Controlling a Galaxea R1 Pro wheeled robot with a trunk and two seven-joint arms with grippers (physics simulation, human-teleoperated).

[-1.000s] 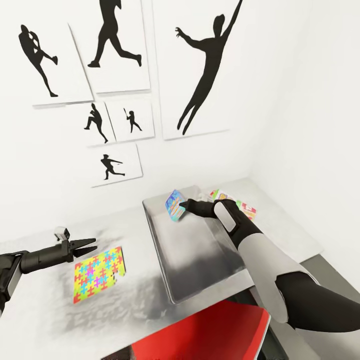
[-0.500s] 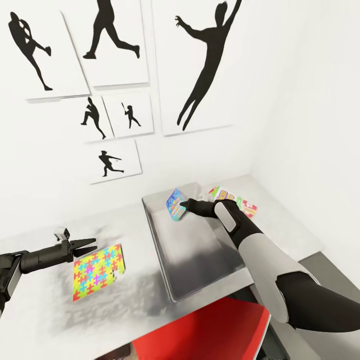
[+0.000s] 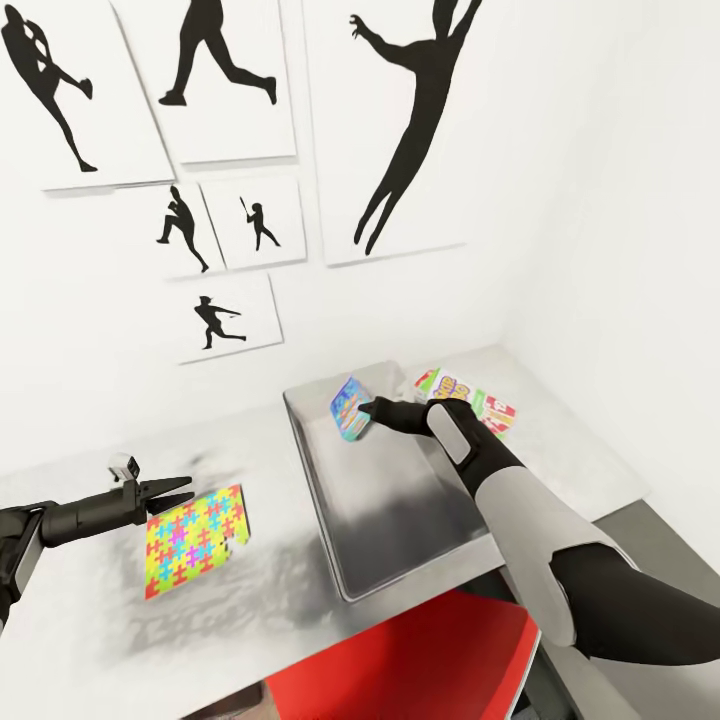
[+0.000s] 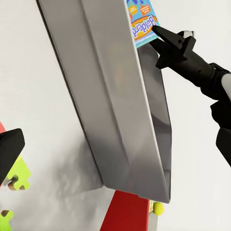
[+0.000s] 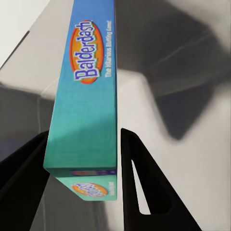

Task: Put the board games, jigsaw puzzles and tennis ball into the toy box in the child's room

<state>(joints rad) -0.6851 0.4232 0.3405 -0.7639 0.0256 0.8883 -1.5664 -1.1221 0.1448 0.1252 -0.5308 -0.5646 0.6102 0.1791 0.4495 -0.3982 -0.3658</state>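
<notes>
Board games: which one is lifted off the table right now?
The blue board game box, pinched in the right pincer over the light grey toy box. The green-red-yellow board game box lies flat on the table.

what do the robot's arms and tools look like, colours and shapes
Each tool is matte black with two slim, tapering fingers: the left tool carries a small pale grey block on top, and the right tool carries one too. The right arm has a light grey forearm shell with a white oval panel by the wrist, then a black upper segment. The left arm is black.
</notes>
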